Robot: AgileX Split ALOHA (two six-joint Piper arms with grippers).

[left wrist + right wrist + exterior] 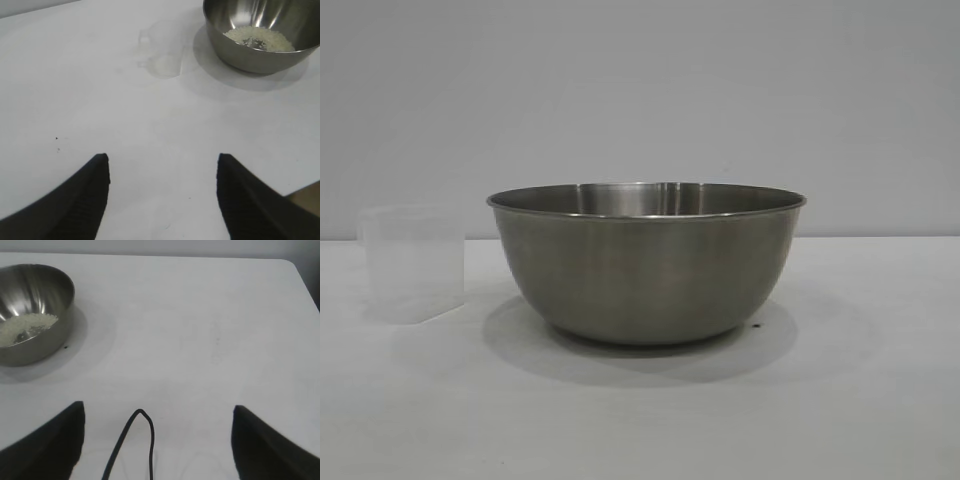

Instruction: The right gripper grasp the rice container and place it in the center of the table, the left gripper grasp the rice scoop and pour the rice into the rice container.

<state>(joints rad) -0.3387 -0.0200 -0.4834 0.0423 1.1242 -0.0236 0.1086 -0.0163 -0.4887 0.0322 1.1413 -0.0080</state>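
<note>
Appears close to finished, judging by the layout: one steel bowl standing near the middle of the white surface, a pale patch of rice already lying in its bottom. One clear plastic cup upright just beside the bowl, on the left arm's side, apart from it and seemingly empty, though hard to tell through the frosted wall. Left claw hanging over bare surface well short of the cup, fingers spread roughly halfway, gripping nothing. Right claw likewise over bare surface to the side of the bowl, spread wider, empty; a thin black cable looping between its fingers. Little left to call for, probably: at most a retreat of both arms. Count: one bowl, one cup, one heap of rice, two claws.
</note>
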